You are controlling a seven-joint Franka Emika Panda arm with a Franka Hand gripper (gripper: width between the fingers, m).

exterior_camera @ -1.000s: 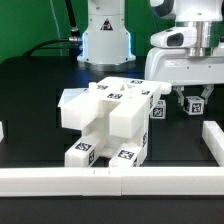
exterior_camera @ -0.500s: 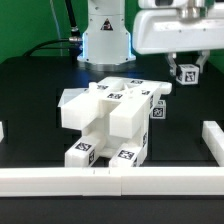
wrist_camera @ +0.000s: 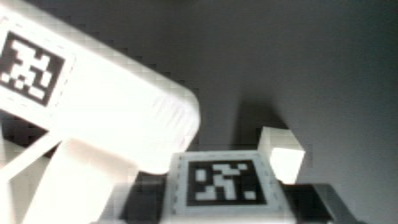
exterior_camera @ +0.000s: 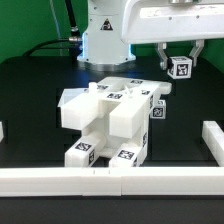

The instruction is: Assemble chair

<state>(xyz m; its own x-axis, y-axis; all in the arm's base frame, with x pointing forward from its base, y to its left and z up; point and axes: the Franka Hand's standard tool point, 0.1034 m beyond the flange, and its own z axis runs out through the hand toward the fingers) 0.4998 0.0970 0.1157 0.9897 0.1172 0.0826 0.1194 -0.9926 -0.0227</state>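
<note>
**Gripper holding one small tagged block, chair parts sitting inside the rails**

The gripper (exterior_camera: 181,61) is hanging at the exterior view's upper right. Its jaws are clamping a small white block (exterior_camera: 181,68), with one grey finger (exterior_camera: 166,56) pressing on each side. The block is showing a black-and-white tag toward the exterior camera, and it appears to be clear of the table (exterior_camera: 40,90).

In the wrist view the same block is sitting squarely between the two fingers, its tag (wrist_camera: 226,182) facing the camera. Beyond it a big white part (wrist_camera: 98,100) with a tag of its own is filling much of that picture. A smaller white piece (wrist_camera: 279,150) is showing beside it, and I cannot tell what it belongs to.

The partly built chair (exterior_camera: 112,122) is standing in the middle of the black table, well apart from the held block and toward the exterior view's left of it. It is a chunky white cluster of joined parts carrying tags on its top, side and lower front.

White rails (exterior_camera: 110,182) are bordering the table on the near side and at both ends. The chair is resting inside this border, its front legs against the near rail.

The robot base (exterior_camera: 105,40) is rising behind the chair.
</note>
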